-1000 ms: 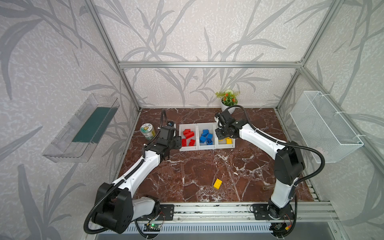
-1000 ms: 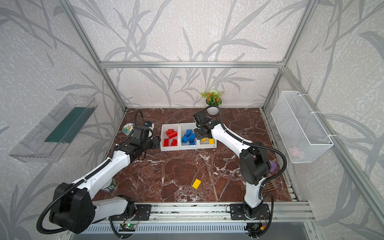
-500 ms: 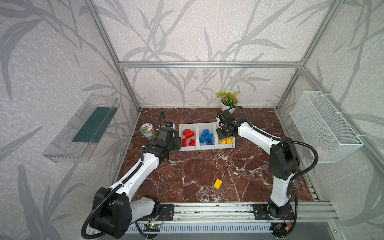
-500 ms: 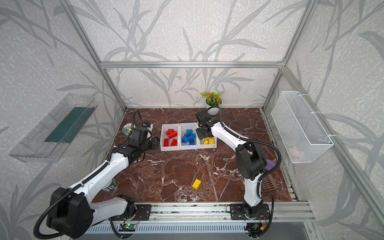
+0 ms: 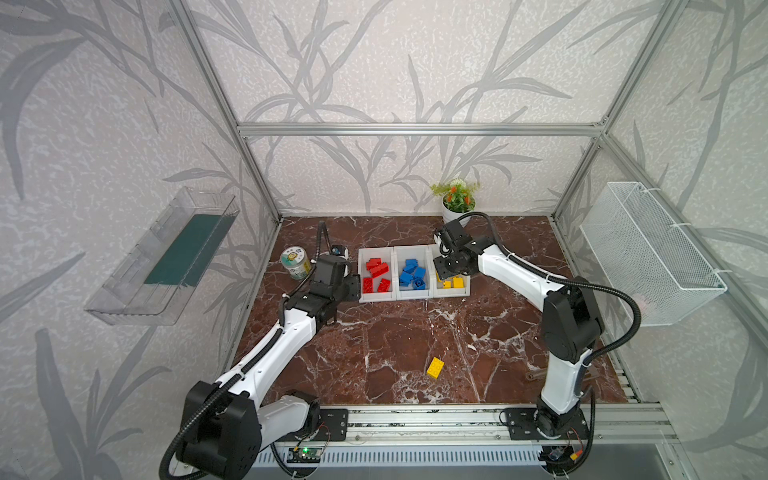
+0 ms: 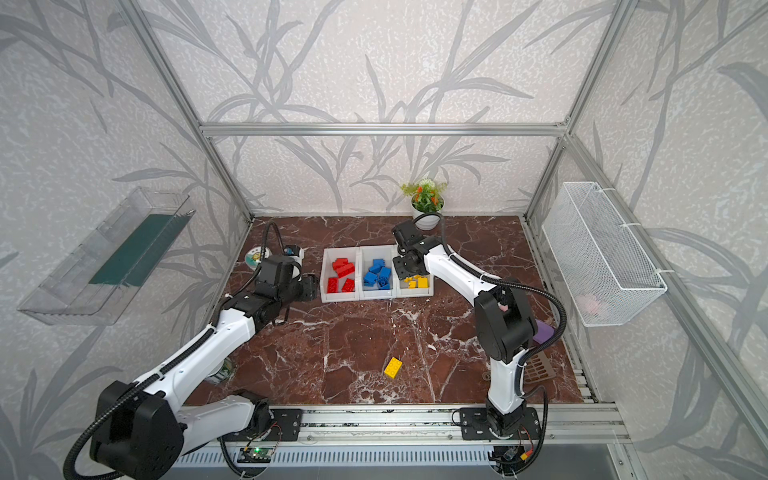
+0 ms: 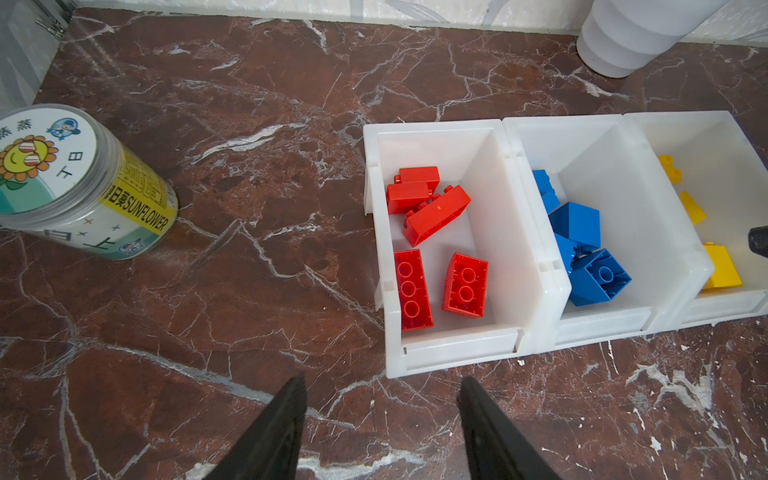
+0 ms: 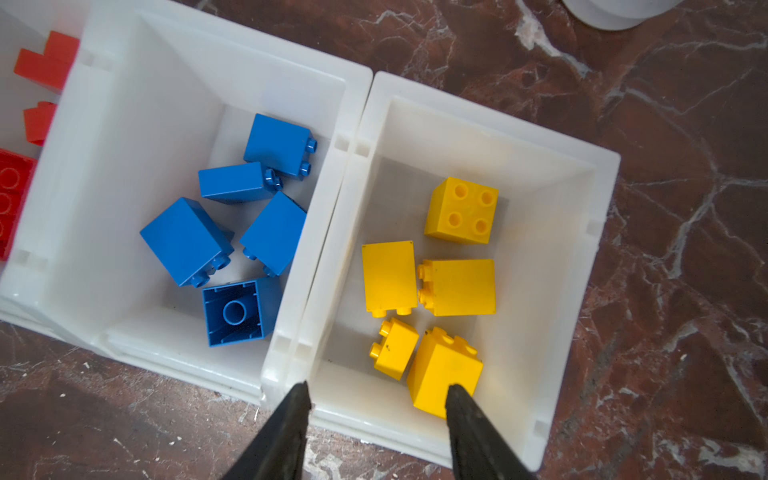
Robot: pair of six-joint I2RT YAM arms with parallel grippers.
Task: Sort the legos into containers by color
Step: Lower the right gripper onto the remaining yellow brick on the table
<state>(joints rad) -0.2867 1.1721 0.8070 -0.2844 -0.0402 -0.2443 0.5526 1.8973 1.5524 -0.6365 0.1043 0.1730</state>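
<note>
Now right gripper (image 8: 378, 386) apart over front rim of yellow bin (image 8: 498, 120), left gripper (image 7: 383, 379) apart by red bin (image 7: 457, 347).

Yellow bin (image 5: 454, 292) half behind the right arm (image 5: 511, 270); white pot (image 7: 636, 33) partly out of frame.

Red-brown marble tabletop (image 5: 395, 332) with joined white bins (image 5: 415, 296), loose yellow brick (image 5: 435, 368), labelled can (image 5: 295, 262), potted plant (image 5: 457, 203).

A round jar (image 5: 295, 262) labelled SUNFLOWER sits on the red-brown marble worktop (image 5: 395, 332) near its left edge. A potted plant (image 5: 456, 203) stands by the back wall. A clear plastic tray (image 5: 166, 257) hangs on the left wall and a white wire-mesh basket (image 5: 648, 253) on the right wall.
</note>
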